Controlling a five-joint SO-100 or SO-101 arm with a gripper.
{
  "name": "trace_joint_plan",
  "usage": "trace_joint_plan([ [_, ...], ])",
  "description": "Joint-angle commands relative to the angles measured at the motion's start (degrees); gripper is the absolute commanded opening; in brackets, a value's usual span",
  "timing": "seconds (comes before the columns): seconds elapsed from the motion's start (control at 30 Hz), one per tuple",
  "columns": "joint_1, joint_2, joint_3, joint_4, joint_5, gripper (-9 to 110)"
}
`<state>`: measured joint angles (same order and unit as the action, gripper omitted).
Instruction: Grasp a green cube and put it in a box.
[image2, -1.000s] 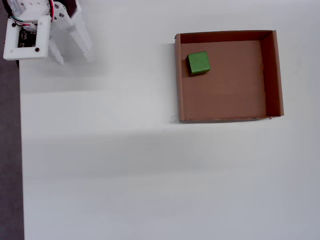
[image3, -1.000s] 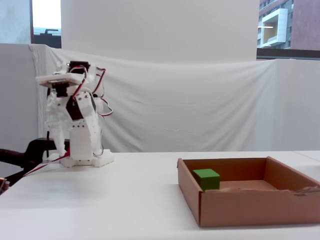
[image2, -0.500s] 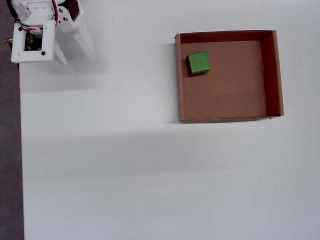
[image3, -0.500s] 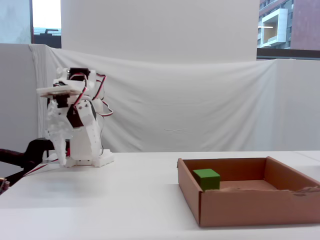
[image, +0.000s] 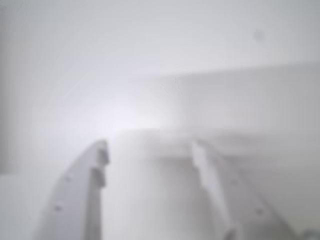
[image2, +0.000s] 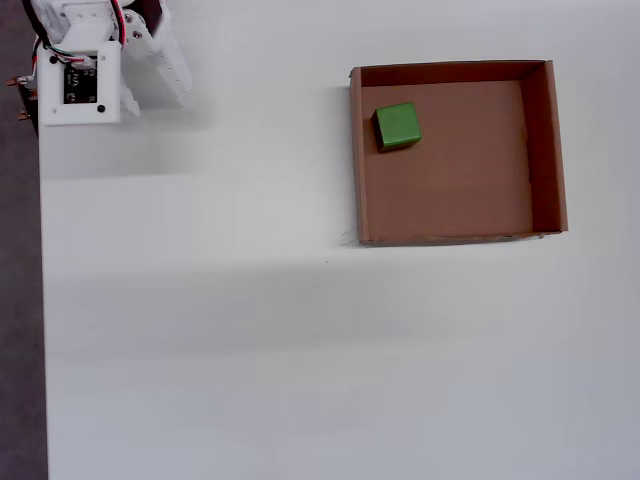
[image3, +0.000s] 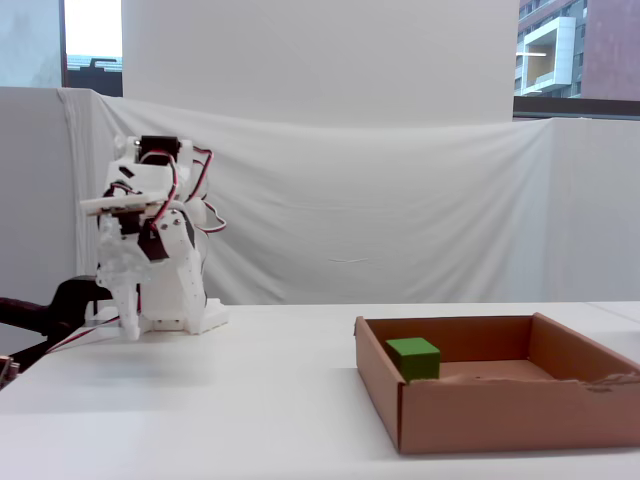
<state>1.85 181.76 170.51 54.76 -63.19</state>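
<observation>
The tool (image: 150, 155) showed in the blurred wrist view as two white fingers (image: 80, 195) with a clear gap between them and nothing in it, so it stood parted and empty above the pale worktop (image2: 250, 350). In the fixed view the arm (image3: 150, 250) was folded tightly over its own base, its wrist plate roughly level and the tool (image3: 125, 322) pointing down, tips just above the worktop surface, far to the left of the box (image3: 500, 410). In the overhead view the tool (image2: 150, 95) sat at the top left corner, well apart from the box (image2: 545, 150), with a dark strip of worktop edge running down the left border. The green cube (image2: 397, 127) lay flat on the floor of the box in its upper left corner as that view showed it, near the left wall and close to the top wall; in the fixed view the cube (image3: 414, 358) sat near the box's left wall. Between the arm and the box lay a broad stretch of bare worktop, and more open surface spread below the box. No writing or label could be read anywhere.
</observation>
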Motion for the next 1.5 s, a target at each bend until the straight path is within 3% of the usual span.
trace_joint_plan([
  [0.0,-0.1,0.6,-0.4,0.3,-0.7,24],
  [1.47,-2.5,0.6,-0.3,16.5,-0.4,24],
])
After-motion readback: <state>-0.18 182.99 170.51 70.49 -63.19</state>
